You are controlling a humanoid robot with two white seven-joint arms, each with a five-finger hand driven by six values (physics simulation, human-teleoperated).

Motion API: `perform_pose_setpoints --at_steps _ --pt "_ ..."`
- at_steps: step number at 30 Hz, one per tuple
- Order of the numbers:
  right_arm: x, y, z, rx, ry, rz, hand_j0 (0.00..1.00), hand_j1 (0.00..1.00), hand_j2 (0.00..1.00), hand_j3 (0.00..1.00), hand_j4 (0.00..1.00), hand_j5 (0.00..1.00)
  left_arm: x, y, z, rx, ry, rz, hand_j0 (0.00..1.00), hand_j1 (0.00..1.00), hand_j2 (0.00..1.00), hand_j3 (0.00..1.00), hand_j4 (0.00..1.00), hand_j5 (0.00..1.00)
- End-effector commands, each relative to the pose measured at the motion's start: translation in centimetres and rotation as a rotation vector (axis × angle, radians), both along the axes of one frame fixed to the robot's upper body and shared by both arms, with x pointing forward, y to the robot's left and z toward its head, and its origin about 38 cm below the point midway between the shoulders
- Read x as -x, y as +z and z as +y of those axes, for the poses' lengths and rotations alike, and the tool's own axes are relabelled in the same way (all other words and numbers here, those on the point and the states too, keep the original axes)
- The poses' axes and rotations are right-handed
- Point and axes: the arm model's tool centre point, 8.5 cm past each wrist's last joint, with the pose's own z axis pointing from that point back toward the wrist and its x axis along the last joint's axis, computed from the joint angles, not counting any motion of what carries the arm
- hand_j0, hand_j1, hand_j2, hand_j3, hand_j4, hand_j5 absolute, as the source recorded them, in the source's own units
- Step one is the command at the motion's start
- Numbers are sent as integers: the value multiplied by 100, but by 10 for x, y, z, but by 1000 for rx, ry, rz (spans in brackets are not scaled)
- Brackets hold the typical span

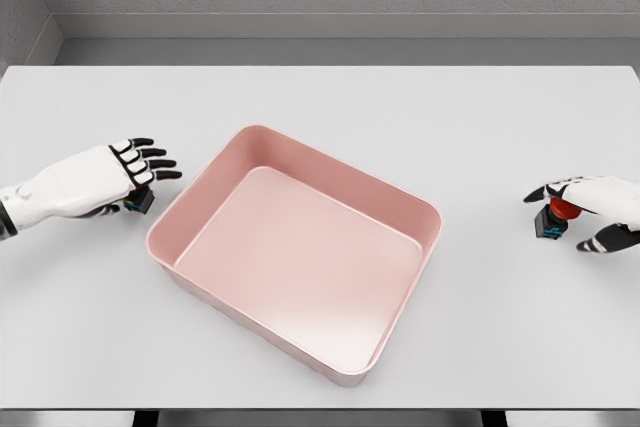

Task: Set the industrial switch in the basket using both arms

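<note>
Two switches: one under open left hand [140, 175] at basket's [200, 202] nine o'clock, red switch [556, 215] under right hand [585, 209] at three

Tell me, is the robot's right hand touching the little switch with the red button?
Touching. In the head view the right hand lies over the red-buttoned switch, fingers either side, with no gap showing.

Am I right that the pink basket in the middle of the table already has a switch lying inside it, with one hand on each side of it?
Not quite. The head view shows the pink basket empty. The switches are outside it on the table: one under the left hand, and a red-topped switch under the right hand. The rest holds: the basket sits mid-table with a hand on each side.
</note>
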Motion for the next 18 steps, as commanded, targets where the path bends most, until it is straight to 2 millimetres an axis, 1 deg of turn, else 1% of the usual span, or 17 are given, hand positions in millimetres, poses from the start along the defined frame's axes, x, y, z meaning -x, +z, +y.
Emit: perform_pose_setpoints --at_steps 1,2,3,5,6,7,9,13,16,18 --pt "0 -1 -1 1 -4 5 51 51 51 51 51 51 0 1 0 9 2 2 71 71 71 71 71 71" --pt "0 -1 -1 1 -5 3 48 48 48 48 48 48 -1 2 1 6 4 -2 62 62 62 62 62 62" --pt "0 -1 -1 1 -3 3 43 43 43 43 43 43 -1 3 2 4 4 -4 59 59 59 59 59 59" --pt "0 -1 -2 14 0 -1 41 41 41 41 41 41 0 3 3 -2 4 -3 58 58 58 58 58 58" --pt "0 -1 -2 13 -1 -2 39 39 39 39 39 39 0 3 5 -10 6 -3 55 55 55 55 55 55" --pt "0 -1 -1 13 2 -3 39 39 39 39 39 39 0 2 5 -13 7 1 53 53 53 53 53 53" --pt "0 -1 -1 13 6 -2 39 39 39 39 39 39 0 2 5 -14 7 2 44 44 44 44 44 44" --pt "0 1 0 13 10 -7 40 40 40 40 40 40 -1 3 5 -14 8 -2 35 35 35 35 35 35" --pt "-1 4 2 11 21 -19 40 40 40 40 40 40 -2 6 5 -21 11 -2 24 24 24 24 24 24" --pt "-2 6 2 11 22 -24 39 39 39 39 39 39 -3 8 3 -20 6 -7 20 20 20 20 20 20"
